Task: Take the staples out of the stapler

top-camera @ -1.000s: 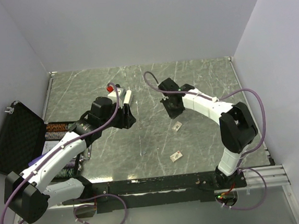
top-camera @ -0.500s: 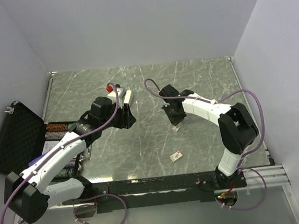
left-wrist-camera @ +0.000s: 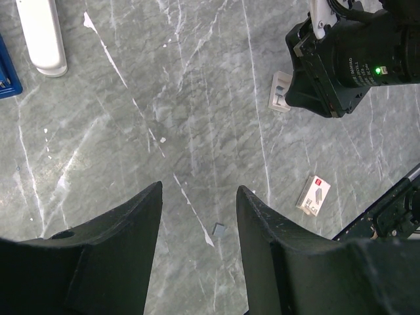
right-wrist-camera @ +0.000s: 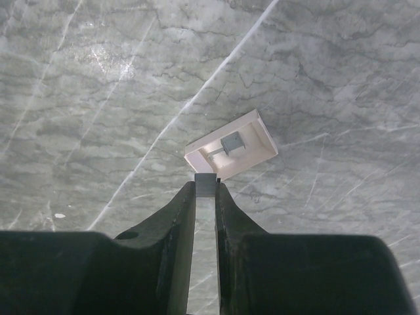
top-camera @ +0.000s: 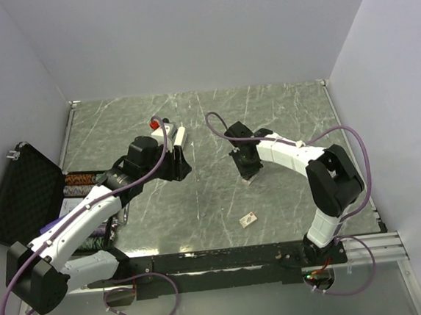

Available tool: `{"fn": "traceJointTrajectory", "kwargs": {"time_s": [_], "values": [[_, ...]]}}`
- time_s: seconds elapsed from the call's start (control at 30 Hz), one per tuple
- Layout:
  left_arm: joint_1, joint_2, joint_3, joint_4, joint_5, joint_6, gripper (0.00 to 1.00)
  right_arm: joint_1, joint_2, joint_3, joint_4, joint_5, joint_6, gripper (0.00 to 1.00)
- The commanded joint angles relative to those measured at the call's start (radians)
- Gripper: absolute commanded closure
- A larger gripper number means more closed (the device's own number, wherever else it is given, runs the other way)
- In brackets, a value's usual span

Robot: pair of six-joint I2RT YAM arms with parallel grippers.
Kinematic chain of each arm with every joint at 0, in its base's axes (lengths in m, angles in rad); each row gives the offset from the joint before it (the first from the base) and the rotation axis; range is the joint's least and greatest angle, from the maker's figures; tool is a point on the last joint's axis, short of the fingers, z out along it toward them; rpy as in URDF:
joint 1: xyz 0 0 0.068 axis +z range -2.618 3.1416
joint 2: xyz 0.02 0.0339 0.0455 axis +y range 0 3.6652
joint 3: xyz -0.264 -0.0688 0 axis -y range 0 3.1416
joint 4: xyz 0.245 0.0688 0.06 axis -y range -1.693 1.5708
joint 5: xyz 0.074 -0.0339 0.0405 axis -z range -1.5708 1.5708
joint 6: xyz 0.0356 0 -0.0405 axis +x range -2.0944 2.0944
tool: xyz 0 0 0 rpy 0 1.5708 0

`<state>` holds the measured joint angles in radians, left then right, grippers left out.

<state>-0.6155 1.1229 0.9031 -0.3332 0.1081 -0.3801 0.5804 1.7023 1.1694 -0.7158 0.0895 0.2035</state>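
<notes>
Left wrist view puts the stapler (left-wrist-camera: 5,69) at the upper left, the white bar just beside a blue sliver. The left jaws stand apart with nothing between them, above the bare surface (left-wrist-camera: 131,131). A small grey chip (left-wrist-camera: 218,230) lies loose below them; I cannot tell whether it is a staple fragment. If it is, it could be overlooked there.

Further right, in the right wrist view, the right jaws are drawn nearly together on a short grey strip, seemingly the staples (right-wrist-camera: 207,184). They hold it at the near rim of a small open white box (right-wrist-camera: 230,154) with a grey piece inside. The pinch looks thin, so the strip could twist or slip and land beside the box rather than in it. The box looks light, and a jaw tip brushing its rim might shove or tip it. A tan-and-white card (left-wrist-camera: 314,195) lies near on the right.
</notes>
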Motion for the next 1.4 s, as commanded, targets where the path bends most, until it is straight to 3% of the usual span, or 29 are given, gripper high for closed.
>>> {"fn": "traceJointTrajectory", "kwargs": {"time_s": [0.0, 1.17, 1.37], "values": [[0.005, -0.020, -0.004, 0.037, 0.010, -0.005, 0.46, 0.007, 0.000, -0.005, 0.016, 0.027, 0.045, 0.86], [0.005, -0.017, -0.004, 0.034, 0.004, -0.005, 0.46, 0.004, 0.060, -0.036, 0.073, 0.046, 0.008, 0.85], [0.005, -0.015, -0.004, 0.034, 0.008, -0.005, 0.46, 0.006, 0.060, -0.033, 0.072, 0.053, 0.010, 0.80]]}}
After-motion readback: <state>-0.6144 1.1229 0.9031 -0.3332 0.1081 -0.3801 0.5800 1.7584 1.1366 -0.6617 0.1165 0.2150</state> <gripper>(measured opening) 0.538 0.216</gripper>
